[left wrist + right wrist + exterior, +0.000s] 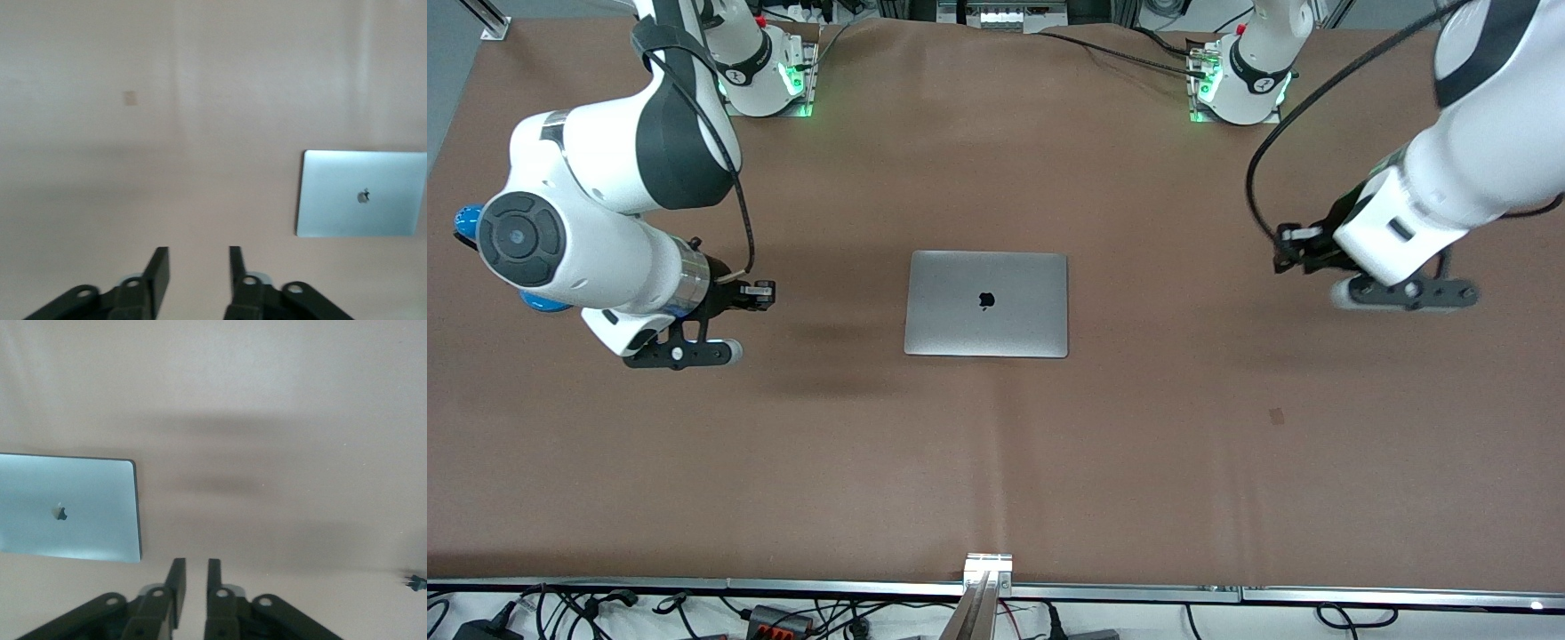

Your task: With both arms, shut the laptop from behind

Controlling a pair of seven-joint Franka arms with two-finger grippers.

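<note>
The laptop [986, 303] lies shut, lid flat, mid-table, so the closing looks done, with the left gripper [198, 272] at its 3 o'clock, jaws moderately apart and empty, and the right gripper [193, 587] at 9 o'clock, jaws narrow and empty.

the only sign is a black apple logo [986, 300] at the frame's centre, on the closed laptop [987, 324] lid; no text or numbers are readable.
</note>
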